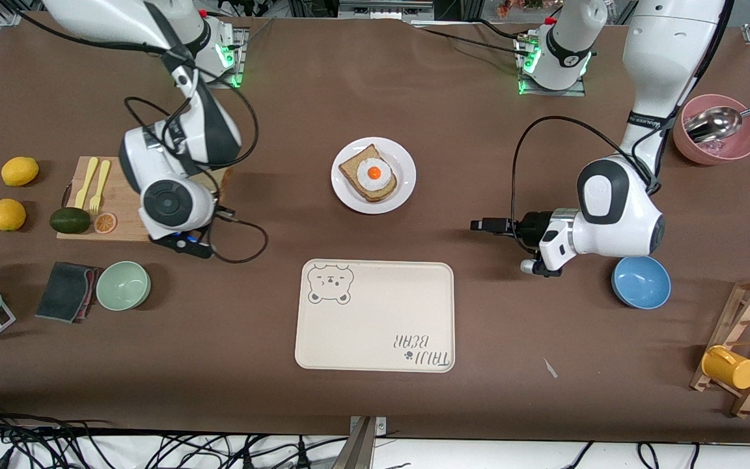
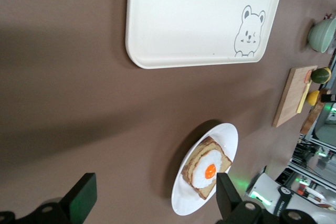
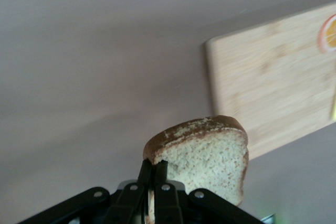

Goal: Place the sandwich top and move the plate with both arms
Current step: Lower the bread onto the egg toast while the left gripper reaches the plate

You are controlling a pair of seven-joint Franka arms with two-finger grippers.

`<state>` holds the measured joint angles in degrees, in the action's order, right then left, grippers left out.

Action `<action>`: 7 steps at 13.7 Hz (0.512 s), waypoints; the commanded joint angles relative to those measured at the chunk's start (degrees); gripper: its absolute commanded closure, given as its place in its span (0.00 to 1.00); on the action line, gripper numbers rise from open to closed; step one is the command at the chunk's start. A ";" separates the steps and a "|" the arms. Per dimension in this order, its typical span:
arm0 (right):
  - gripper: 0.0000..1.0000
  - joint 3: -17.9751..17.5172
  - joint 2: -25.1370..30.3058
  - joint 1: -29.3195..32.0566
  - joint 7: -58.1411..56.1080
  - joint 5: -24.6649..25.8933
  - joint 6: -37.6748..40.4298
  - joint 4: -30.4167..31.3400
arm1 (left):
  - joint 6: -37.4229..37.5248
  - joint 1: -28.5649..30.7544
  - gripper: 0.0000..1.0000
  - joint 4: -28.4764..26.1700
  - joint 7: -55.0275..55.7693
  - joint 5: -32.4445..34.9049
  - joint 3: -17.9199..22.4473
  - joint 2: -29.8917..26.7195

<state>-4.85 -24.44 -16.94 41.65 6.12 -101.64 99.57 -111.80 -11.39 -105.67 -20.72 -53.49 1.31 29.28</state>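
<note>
I see my right gripper [image 3: 153,182] pinched tight on the sandwich top [image 3: 202,153]. The bread is up in the air, standing on its edge, over the end of the wooden cutting board [image 1: 118,215] that points toward the plate [image 1: 403,174]. In the front view the right arm hides part of the bread.

The plate sits on the brown table [image 1: 349,91]. On it lies a darker slice [image 1: 350,168] with a fried egg [image 1: 375,173] on top. The cream bear tray [image 1: 375,316] lies nearer to the front camera than the plate, close but not touching.

My left gripper [image 1: 479,225] waits with its fingers [image 2: 81,198] spread as wide as they go and holds nothing. It hangs over bare table, off from the plate toward the left arm's end. A blue bowl [image 1: 640,281] sits past it that way.
</note>
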 commanded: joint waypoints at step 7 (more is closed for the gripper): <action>1.00 0.10 -10.70 -18.99 21.78 -10.43 1.62 -16.31 | -0.17 -0.47 0.18 -8.93 -18.03 -14.16 -2.54 -0.63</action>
<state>-5.25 -29.49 -33.12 58.50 -3.33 -101.30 91.47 -111.61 -11.75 -111.37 -34.56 -63.50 -1.08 29.77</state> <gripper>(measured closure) 0.947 0.035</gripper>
